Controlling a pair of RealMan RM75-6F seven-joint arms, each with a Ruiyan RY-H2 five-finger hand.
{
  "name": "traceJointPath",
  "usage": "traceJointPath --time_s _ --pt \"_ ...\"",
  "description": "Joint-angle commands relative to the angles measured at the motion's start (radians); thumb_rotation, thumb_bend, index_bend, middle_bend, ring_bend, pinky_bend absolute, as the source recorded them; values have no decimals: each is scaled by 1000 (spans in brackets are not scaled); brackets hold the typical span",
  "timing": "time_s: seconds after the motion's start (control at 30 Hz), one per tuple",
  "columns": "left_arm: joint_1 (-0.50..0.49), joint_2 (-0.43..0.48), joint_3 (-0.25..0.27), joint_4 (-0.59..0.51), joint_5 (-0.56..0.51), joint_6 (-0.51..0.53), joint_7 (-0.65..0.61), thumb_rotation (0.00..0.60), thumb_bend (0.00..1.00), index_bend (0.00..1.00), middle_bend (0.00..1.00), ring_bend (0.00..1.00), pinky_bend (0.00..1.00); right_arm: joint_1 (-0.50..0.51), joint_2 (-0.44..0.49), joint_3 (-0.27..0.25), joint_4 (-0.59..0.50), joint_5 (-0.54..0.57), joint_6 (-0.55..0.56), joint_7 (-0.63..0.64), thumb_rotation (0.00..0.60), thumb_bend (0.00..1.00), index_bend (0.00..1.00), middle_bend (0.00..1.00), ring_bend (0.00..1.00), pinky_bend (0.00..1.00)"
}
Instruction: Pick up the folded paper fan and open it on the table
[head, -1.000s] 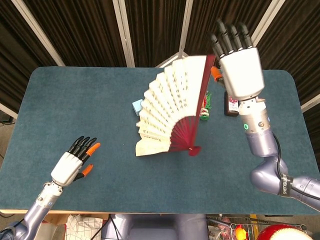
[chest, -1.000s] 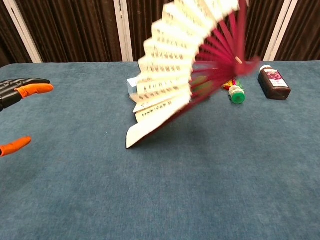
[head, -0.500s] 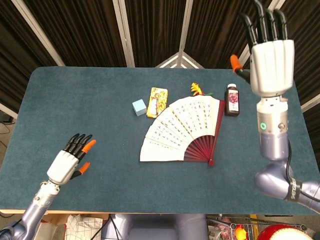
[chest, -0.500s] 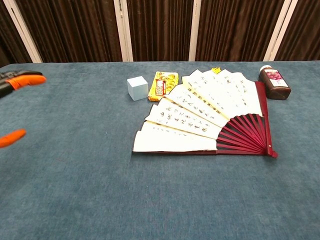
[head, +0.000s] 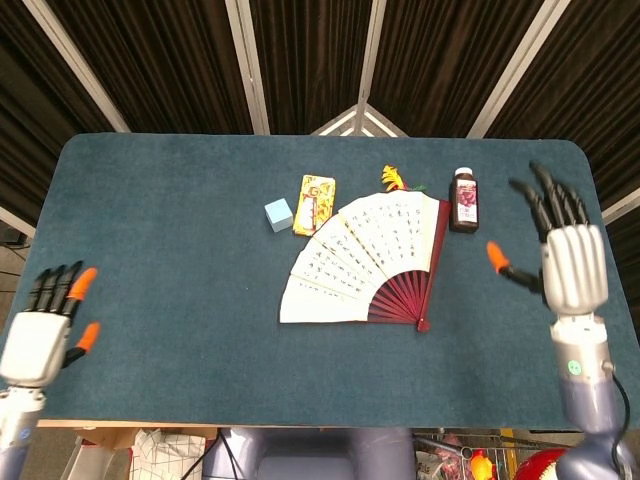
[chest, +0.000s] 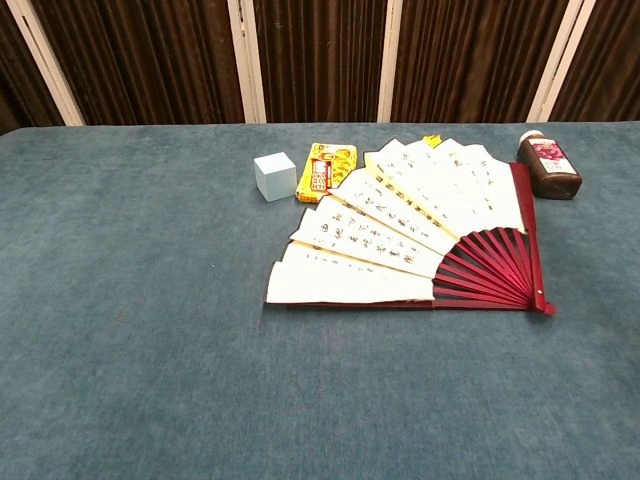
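I see one cream paper fan with red ribs (head: 362, 262) lying spread flat mid-table. At its 11 o'clock: one pale blue cube (head: 278, 214) and one yellow packet (head: 314, 190); at 1 o'clock, one dark bottle (head: 463, 200). My left hand (head: 38, 335) and right hand (head: 570, 262) hold nothing, fingers spread.

Fan (head: 362, 256) between cube (head: 278, 214) – bottle (head: 464, 200).

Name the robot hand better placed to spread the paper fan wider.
Right. The right robot hand hangs open beside the paper fan, near its red ribs; the left robot hand sits at the table's far left edge.
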Motion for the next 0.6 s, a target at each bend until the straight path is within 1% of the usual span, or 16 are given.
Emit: traceJointPath --time_s 0.03,0.07,0.13,0.23,0.4,0.53,0.6 --pt "42 71 12 -85 -78 -49 53 600 452 23 0 0 0 -101 -28 -132 33 -114 38 29 600 290 183 92 165 154" --pt "45 88 16 -104 -92 -65 55 600 438 23 0 0 0 -119 -44 -156 54 -133 46 20 600 290 183 92 165 154" --pt "49 112 18 -128 -104 -80 54 600 422 23 0 0 0 -146 -67 -187 90 -153 57 5 600 289 183 92 164 154" --pt "60 139 14 -141 -106 -78 42 600 399 22 0 0 0 -180 -100 -216 154 -162 67 -21 600 290 182 93 151 147" --pt "83 168 0 -151 -116 -61 0 600 372 22 0 0 0 -226 -143 -234 231 -165 98 -30 600 290 182 93 147 142" --pt "106 189 4 -155 -91 -36 -23 600 345 22 0 0 0 -256 -179 -248 317 -185 118 -44 600 290 178 84 143 130" --pt "118 195 7 -158 -78 -23 -25 600 332 22 0 0 0 -256 -182 -249 344 -186 106 -70 600 290 168 74 134 117"
